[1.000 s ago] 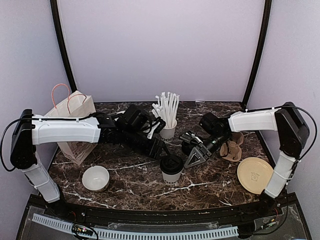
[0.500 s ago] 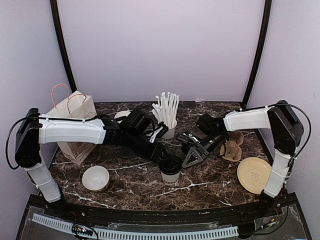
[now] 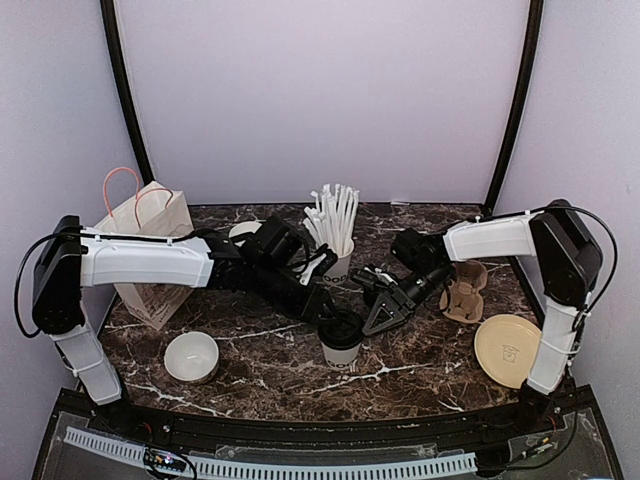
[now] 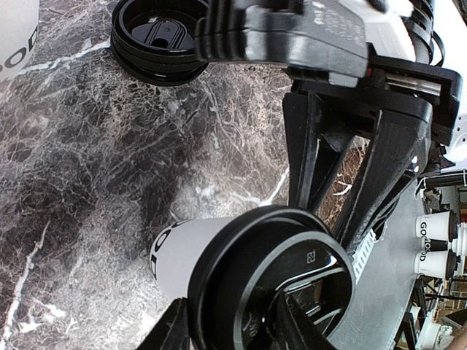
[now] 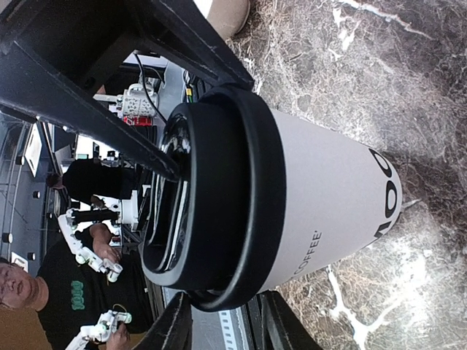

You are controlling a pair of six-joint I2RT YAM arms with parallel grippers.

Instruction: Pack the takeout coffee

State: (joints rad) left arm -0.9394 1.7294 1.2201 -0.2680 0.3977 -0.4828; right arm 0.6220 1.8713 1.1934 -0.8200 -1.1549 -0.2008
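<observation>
1. The bag (image 3: 145, 250) is standing at the far left. I cannot see inside it, and I am guessing nothing is packed yet.
2. The left gripper (image 4: 233, 329) is reaching in from the left, with its jaws sitting partway apart astride the black lid (image 3: 342, 325). I cannot tell whether they are pinching it.
3. The cup (image 3: 342, 348) is standing upright on the table (image 3: 260, 372), front centre, lid on, between both grippers. I am seeing only this one lidded cup.
4. The right gripper (image 5: 221, 324) is meeting the same lid from the right with its jaws fairly narrow. I cannot tell if it is gripping.
5. The carrier (image 3: 463, 292) is sitting well to the right and looking unfilled, so seating the cup and bagging it are both remaining.
</observation>
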